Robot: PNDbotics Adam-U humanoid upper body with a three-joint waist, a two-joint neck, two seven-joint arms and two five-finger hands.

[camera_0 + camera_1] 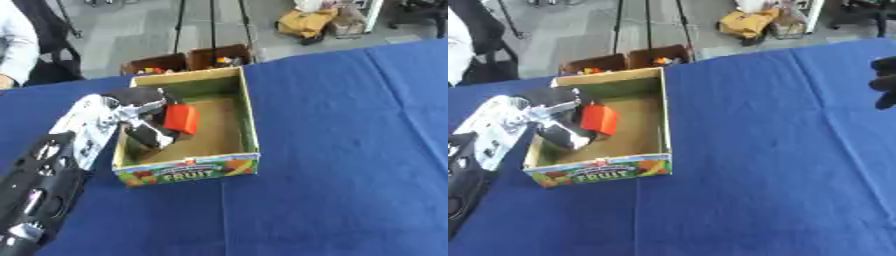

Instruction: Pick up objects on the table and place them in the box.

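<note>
Inside box [248, 115], red block [182, 119] in left robot hand [144, 117]

Looks like a lab or workshop test space: blue cloth-covered table [350, 150] fills most of the frame, bare grey floor [131, 35] across the top. Black tripod or stand legs [212, 25] at top centre, two open brown bins [188, 60] of small mixed items just behind the table's far edge. Yellow bag [306, 22] and loose clutter sit on the floor, upper right.
</note>
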